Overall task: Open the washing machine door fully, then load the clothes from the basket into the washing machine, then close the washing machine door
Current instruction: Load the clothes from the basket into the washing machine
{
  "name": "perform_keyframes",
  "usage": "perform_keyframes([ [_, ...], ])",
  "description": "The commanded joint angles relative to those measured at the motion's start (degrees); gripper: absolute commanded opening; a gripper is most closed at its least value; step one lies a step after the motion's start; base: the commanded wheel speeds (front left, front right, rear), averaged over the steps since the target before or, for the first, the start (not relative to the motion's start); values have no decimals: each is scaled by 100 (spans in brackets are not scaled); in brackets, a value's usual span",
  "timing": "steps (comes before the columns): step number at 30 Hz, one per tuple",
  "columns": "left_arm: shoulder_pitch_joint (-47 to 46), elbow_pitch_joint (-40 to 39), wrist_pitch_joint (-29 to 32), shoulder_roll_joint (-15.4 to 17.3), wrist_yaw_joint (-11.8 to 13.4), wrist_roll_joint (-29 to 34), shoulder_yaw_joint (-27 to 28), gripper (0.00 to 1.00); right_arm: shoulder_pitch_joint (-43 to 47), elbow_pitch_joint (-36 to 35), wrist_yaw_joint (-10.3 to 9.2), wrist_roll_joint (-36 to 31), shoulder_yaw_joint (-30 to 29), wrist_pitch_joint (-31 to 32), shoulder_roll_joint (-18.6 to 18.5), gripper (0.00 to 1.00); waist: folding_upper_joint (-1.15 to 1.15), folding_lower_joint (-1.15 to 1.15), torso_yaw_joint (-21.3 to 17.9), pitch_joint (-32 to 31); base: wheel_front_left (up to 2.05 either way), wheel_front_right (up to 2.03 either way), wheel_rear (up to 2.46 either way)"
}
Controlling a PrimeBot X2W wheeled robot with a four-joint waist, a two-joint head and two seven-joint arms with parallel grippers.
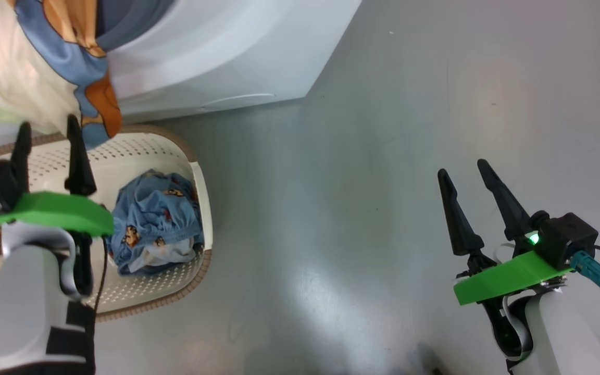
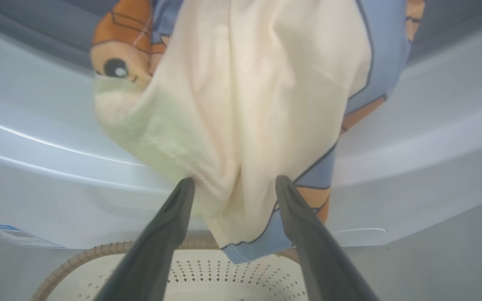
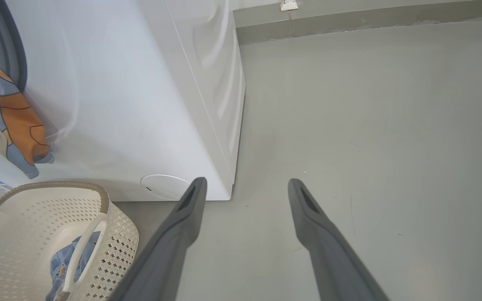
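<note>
Above the basket, your left claw hangs released by the draped clothes. Your right claw, well apart from the basket, is released too.

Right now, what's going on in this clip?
A robot is loading laundry. A cream and blue garment hangs out of the washing machine opening, with the left gripper open just below it, not gripping. Another light blue garment lies in the basket. The right gripper is open over the floor.
</note>
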Motion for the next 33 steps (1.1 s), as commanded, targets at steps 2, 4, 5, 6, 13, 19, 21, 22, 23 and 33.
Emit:
perform_keyframes([
  [2, -114, -30, -30, 203, -54, -19, 159, 100, 14, -125, 9, 42, 103, -27, 23, 100, 0, 0, -41, 89, 0, 0, 0],
  [4, -253, 27, -30, 218, -113, -25, 155, 100, -2, -129, 9, 42, 107, -27, 35, 100, 0, 0, -56, 136, 0, 0, 0],
  [5, -317, 43, -30, 217, -140, -22, 142, 100, -12, -132, 9, 43, 112, -27, 40, 100, 0, 0, -68, 158, 0, 0, 0],
  [6, -376, 56, -30, 219, -164, -10, 124, 100, -20, -132, 9, 44, 116, -27, 46, 100, 0, 0, -78, 178, 0, 0, 0],
  [13, -829, 334, -30, 216, -370, -312, 170, 75, -75, -98, 9, 66, 123, -27, 88, 100, 0, 0, -147, 277, 0, 0, 0],
  [19, -1133, 579, -30, 272, -450, -587, 111, 0, -104, -65, 9, 60, 113, -27, 109, 100, 0, 0, -169, 286, 0, 0, 0],
  [21, -1130, 525, -30, 287, -457, -598, 62, 0, -106, -55, 9, 61, 99, -27, 115, 100, 0, 0, -163, 266, 0, 0, 0],
  [22, -1112, 482, -30, 289, -460, -622, 59, 0, -103, -53, 9, 59, 91, -27, 119, 100, 0, 0, -157, 252, 0, 0, 0],
  [23, -1078, 432, -30, 285, -461, -639, 53, 0, -98, -51, 9, 60, 77, -27, 124, 100, 0, 0, -145, 232, 0, 0, 0],
  [33, -525, -436, -30, 268, -466, -519, -54, 0, -14, 26, 9, 105, 38, -27, 136, 100, 0, 0, 67, -105, 0, 0, 0],
])
